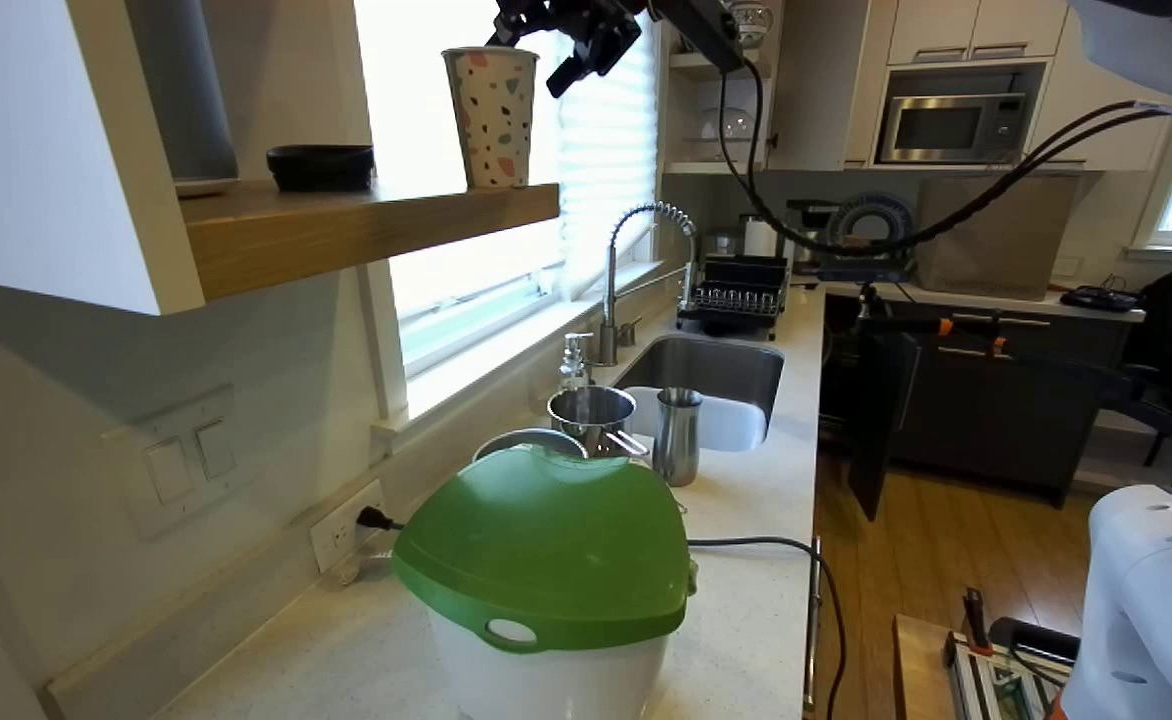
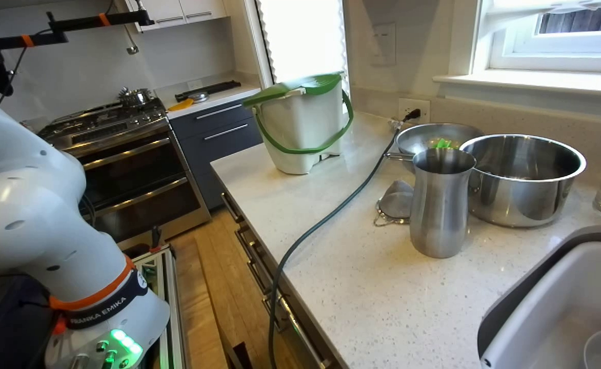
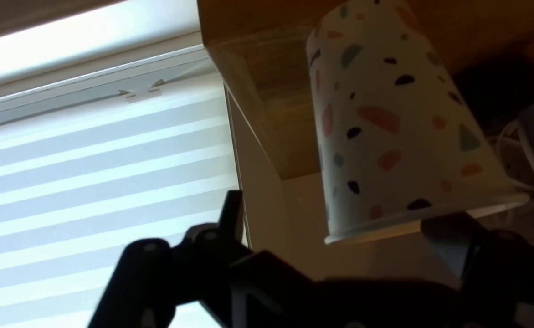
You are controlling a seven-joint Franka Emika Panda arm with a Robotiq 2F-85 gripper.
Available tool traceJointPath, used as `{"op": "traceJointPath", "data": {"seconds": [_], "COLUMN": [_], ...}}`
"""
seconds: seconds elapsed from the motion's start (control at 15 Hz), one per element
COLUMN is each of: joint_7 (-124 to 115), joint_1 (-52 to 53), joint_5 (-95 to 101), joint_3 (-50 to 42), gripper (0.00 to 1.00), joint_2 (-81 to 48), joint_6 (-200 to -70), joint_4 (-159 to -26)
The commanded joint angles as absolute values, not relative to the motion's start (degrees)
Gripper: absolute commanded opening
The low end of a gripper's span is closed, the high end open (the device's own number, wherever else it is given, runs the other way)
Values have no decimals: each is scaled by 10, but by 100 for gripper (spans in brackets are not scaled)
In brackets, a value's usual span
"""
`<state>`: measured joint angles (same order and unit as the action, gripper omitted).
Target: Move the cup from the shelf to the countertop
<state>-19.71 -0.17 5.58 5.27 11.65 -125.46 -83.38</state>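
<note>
Aloft, pincer [image 3: 336, 209] spread, by upright cup [image 1: 494, 120]

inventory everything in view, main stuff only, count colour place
Wooden shelf: 1, brown, by window
Flecked cup: 1, cream, on shelf
Shallow dish: 1, black, on shelf
Long countertop: 1, whitish, below shelf
Bin: 1, white with green lid, on countertop
Large pot: 1, silver, on countertop
Tall metal cup: 1, silver, beside pot
Sink: 1, grey, in countertop
Faucet: 1, silver, at sink
Dish rack: 1, black, by sink
Microwave: 1, silver and black, in cabinets
Stove: 1, silver and black, across floor
Arm: 1, white, beside countertop
Gripper: 1, black, open, by the cup
</note>
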Motion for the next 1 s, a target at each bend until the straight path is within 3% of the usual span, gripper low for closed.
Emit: {"op": "traceJointPath", "data": {"seconds": [0.0,0.6,0.93], "joint_7": [-214,-190,-133], "joint_1": [-1,-1,0], "joint_5": [51,24,-46], "joint_3": [54,43,13], "gripper": [72,4,1], "joint_2": [97,107,127], "joint_6": [-1200,-1119,-1069], "joint_4": [-800,-786,-791]}}
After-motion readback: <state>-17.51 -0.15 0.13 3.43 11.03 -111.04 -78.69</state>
